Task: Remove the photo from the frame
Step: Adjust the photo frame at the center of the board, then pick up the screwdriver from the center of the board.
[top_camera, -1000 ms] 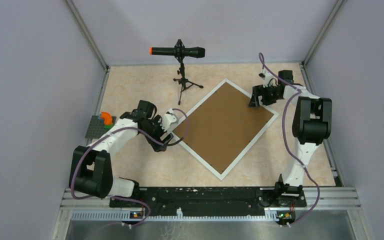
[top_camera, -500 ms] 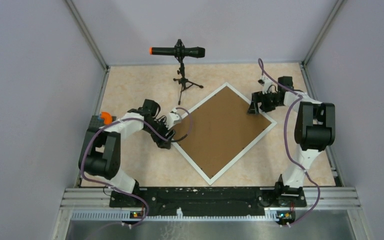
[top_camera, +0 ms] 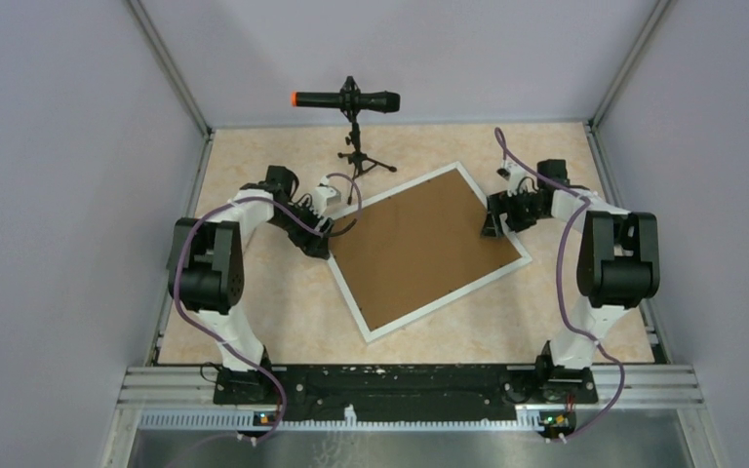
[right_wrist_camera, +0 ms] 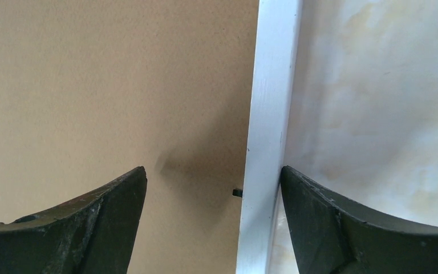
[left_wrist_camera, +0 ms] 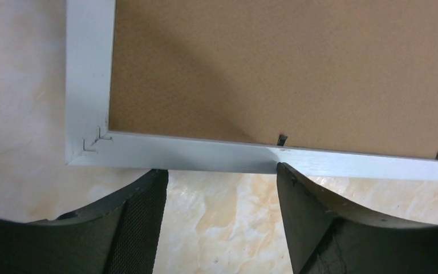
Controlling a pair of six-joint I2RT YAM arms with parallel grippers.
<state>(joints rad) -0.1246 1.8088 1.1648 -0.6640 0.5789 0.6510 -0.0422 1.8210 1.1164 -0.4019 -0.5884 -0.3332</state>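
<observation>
The white frame (top_camera: 446,297) lies face down on the table, its brown backing board (top_camera: 419,249) up. The photo is hidden beneath the board. My left gripper (top_camera: 317,239) is at the frame's left corner. In the left wrist view the left gripper (left_wrist_camera: 219,171) is open, both fingertips (left_wrist_camera: 158,174) against the outer edge of the white border (left_wrist_camera: 205,154), with only table between them. My right gripper (top_camera: 492,222) is at the frame's right side. The right gripper (right_wrist_camera: 213,171) is open and straddles the border (right_wrist_camera: 268,114), one finger over the board, the other just outside the frame.
A microphone (top_camera: 346,100) on a small tripod (top_camera: 361,161) stands at the back, just beyond the frame's far edge. Small black tabs (left_wrist_camera: 282,138) hold the board along the border. Grey walls close in the table on three sides.
The frame has turned clockwise on the table. The left arm has swung toward the back left, its gripper staying at the frame's left corner. The right gripper has shifted slightly nearer.
</observation>
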